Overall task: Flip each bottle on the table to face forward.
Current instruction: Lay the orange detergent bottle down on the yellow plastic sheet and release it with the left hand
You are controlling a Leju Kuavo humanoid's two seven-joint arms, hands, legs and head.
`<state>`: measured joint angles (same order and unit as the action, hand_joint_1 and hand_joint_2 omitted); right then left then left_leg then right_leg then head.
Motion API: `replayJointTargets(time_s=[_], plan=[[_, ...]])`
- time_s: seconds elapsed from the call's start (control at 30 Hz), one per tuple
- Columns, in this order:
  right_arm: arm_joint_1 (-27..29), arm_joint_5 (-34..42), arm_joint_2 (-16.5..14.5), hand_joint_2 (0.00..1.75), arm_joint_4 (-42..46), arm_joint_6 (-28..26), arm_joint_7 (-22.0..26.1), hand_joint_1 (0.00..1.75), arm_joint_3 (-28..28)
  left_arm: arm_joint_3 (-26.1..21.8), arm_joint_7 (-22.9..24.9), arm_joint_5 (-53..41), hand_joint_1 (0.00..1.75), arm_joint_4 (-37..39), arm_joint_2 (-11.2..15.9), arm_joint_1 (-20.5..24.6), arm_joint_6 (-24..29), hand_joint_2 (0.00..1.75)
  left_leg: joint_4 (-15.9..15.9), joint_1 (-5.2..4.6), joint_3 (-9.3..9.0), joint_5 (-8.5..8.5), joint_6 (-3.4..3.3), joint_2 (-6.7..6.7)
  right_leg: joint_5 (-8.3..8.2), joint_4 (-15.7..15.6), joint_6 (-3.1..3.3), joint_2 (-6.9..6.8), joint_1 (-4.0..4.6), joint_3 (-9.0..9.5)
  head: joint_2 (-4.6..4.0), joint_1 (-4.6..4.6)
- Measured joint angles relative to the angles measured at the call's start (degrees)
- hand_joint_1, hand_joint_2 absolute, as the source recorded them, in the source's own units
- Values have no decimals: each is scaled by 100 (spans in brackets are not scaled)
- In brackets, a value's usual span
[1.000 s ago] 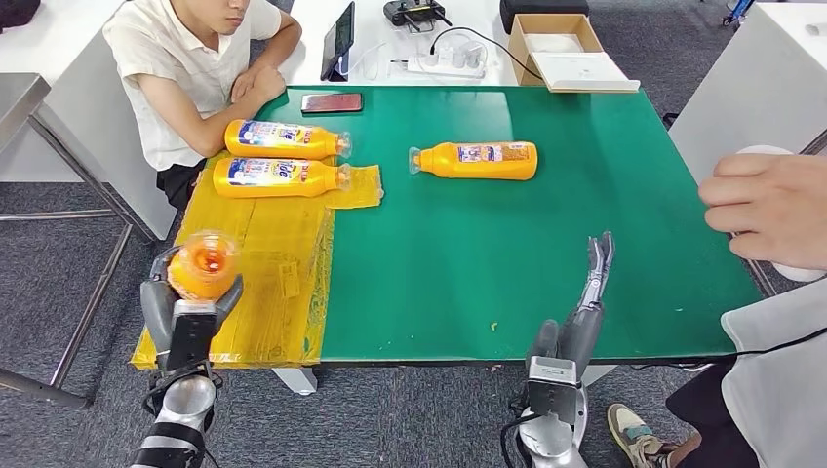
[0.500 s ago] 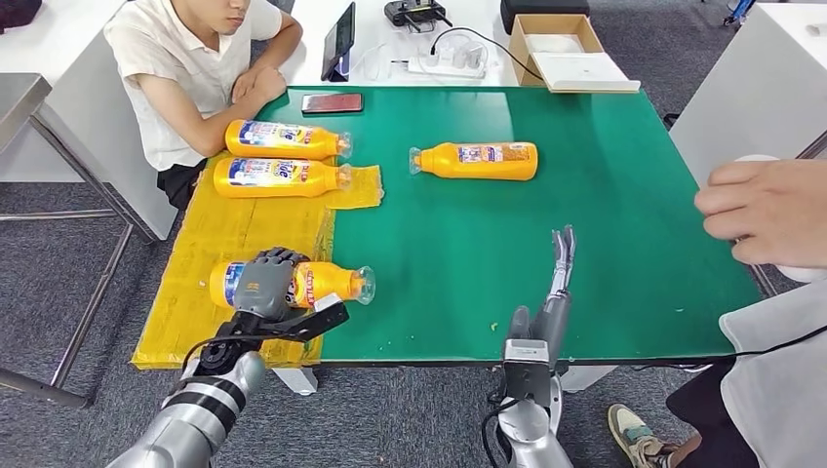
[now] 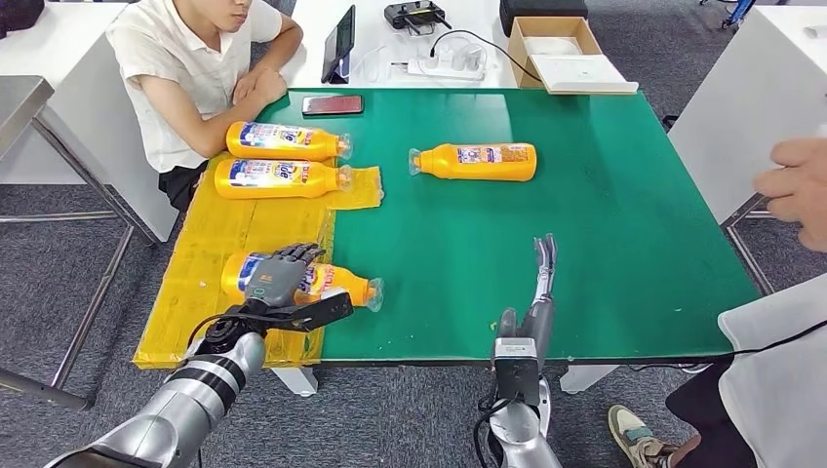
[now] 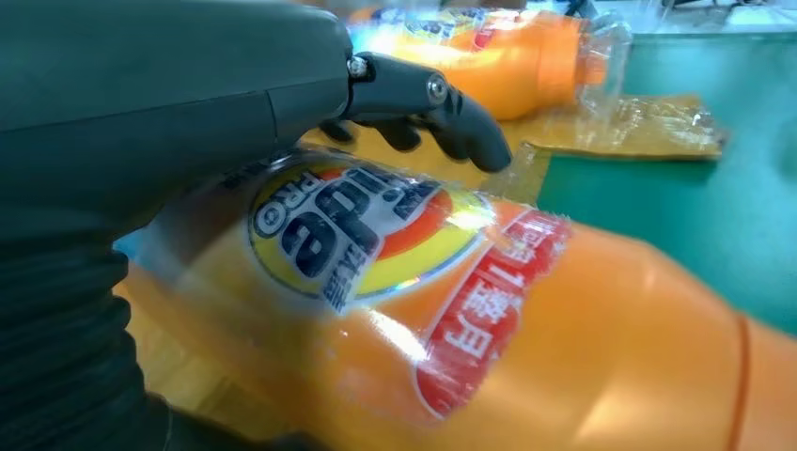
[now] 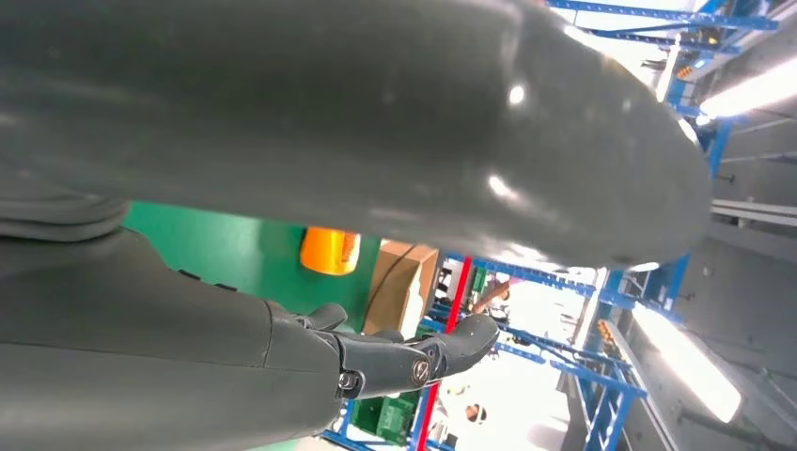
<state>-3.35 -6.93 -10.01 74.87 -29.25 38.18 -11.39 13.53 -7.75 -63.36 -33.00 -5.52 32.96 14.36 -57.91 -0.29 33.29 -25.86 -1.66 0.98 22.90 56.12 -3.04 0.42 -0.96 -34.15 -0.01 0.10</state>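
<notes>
The left robot hand (image 3: 276, 277) is lying over the near orange detergent bottle (image 3: 336, 284), its fingers (image 4: 442, 108) spread over the label and releasing the body. That bottle is lying on its side at the near left of the green surface (image 3: 585, 234), partly on the yellow plastic sheet (image 3: 224, 234), cap pointing right, printed logo facing up. Two more orange bottles are lying on their sides at the far left, one (image 3: 285, 140) just beyond the other (image 3: 278, 177), caps pointing right, labels showing. A fourth orange bottle (image 3: 475, 161) is lying near the far middle, well apart from them, cap pointing left. The right robot hand (image 3: 539, 283) is reaching over the near edge with fingers stretched straight and holding nothing. A seated person (image 3: 190, 68) is leaning at the far left corner beside a phone (image 3: 332, 103). Another person's hand (image 3: 798, 190) is showing at the right edge
</notes>
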Motion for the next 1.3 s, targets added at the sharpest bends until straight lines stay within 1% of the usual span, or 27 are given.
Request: replayJointTargets(time_s=[0.13, 0.2, 0.33, 0.43, 0.5, 0.53, 0.63, 0.7, 0.77, 0.87, 0.97, 1.03, 1.1, 1.2, 1.3], plan=[[-15, 11, -1, 0, -90, 41, 0, 0, 21, -42, -672, 1099, 0, -109, 42, -45, -753, 175, 1, 0, -13, 0, 0, 31, 7, -1, 3, -31, 0, 23, 0, -1], [-29, 24, 0, 0, -134, 43, 0, 0, 28, -59, -911, 1513, 0, -232, 65, -105, -1078, 175, 2, 0, -16, 0, 0, 34, 8, -1, 4, -36, 0, 27, 0, 0], [-36, 38, 0, 0, -182, 43, 0, 0, 37, -63, -1028, 1821, 0, -430, 92, -191, -1330, 175, 2, -1, -19, 1, -1, 26, 6, -2, 4, -35, -1, 29, -1, 3], [-35, 60, 2, 0, -215, 40, 0, 0, 43, -61, -1193, 2278, 0, -682, 128, -333, -1592, 175, 2, -1, -21, 2, -1, 24, 5, -2, 4, -34, 0, 28, 0, 2], [-33, 74, 7, 0, -228, 26, 0, 0, 44, -56, -1409, 2710, 0, -944, 145, -533, -1620, 175, 2, -1, -21, 2, 0, 22, 5, -1, 4, -34, 0, 25, -1, 2], [-30, 80, 12, 0, -230, 11, 0, 0, 45, -57, -1569, 3007, 0, -1135, 144, -671, -1543, 175, 1, -1, -18, 2, 0, 19, 5, 0, 4, -33, 0, 20, -1, 1], [-2, 78, 33, 0, -229, -78, 0, 0, 46, -105, -2084, 4182, 0, -1878, 52, -1179, -1094, 175, 1, -1, -2, 2, 0, 15, 5, 0, 4, -29, 1, 0, 0, 0], [31, 45, 49, 87, -228, -168, 0, 0, 46, -178, -2283, 5131, 0, -2550, -114, -1522, -738, 175, 1, -1, 11, 1, 0, 18, 5, -1, 4, -29, 0, -10, 1, 2], [57, -12, 63, 175, -228, -256, 0, 0, 46, -210, -2320, 5815, 0, -3180, -253, -1782, -488, 175, 1, -1, 19, 0, -1, 20, 6, -2, 4, -30, 0, -14, 1, 2], [73, -206, 108, 175, -243, -419, 0, 0, 44, -209, -2506, 6499, 0, -3950, -380, -2104, -39, 175, 1, -2, 25, -2, -2, 19, 6, -3, 3, -29, -1, -20, 0, 2], [61, -694, 243, 175, -382, -585, -1, 0, 48, -209, -2848, 6986, 0, -4740, -491, -2475, 683, 175, 1, -2, 27, -3, -1, 19, 6, -5, 3, -29, 0, -22, 0, 2], [23, -1245, 385, 175, -590, -648, -60, 0, 78, -208, -2987, 7033, 0, -5189, -535, -2743, 1117, 175, 1, -2, 27, -3, -1, 21, 7, -6, 3, -30, 0, -22, 1, 1], [-65, -1964, 572, 175, -868, -685, -288, 0, 146, -205, -3034, 6952, 0, -5549, -570, -2989, 1485, 175, 1, -2, 27, -3, -1, 21, 7, -6, 3, -30, 0, -22, 1, 1], [-271, -2742, 901, 175, -1358, -686, -712, 0, 291, -205, -3041, 6793, 0, -5929, -590, -3281, 1739, 175, 0, -3, 27, -2, -2, 24, 6, -7, 3, -32, -1, -20, 0, 1], [-481, -3073, 1182, 175, -1818, -683, -937, 0, 459, -205, -3041, 6664, 0, -6132, -600, -3456, 1858, 175, 0, -5, 26, -1, -3, 24, 5, -7, 2, -34, -2, -18, 0, 2]])
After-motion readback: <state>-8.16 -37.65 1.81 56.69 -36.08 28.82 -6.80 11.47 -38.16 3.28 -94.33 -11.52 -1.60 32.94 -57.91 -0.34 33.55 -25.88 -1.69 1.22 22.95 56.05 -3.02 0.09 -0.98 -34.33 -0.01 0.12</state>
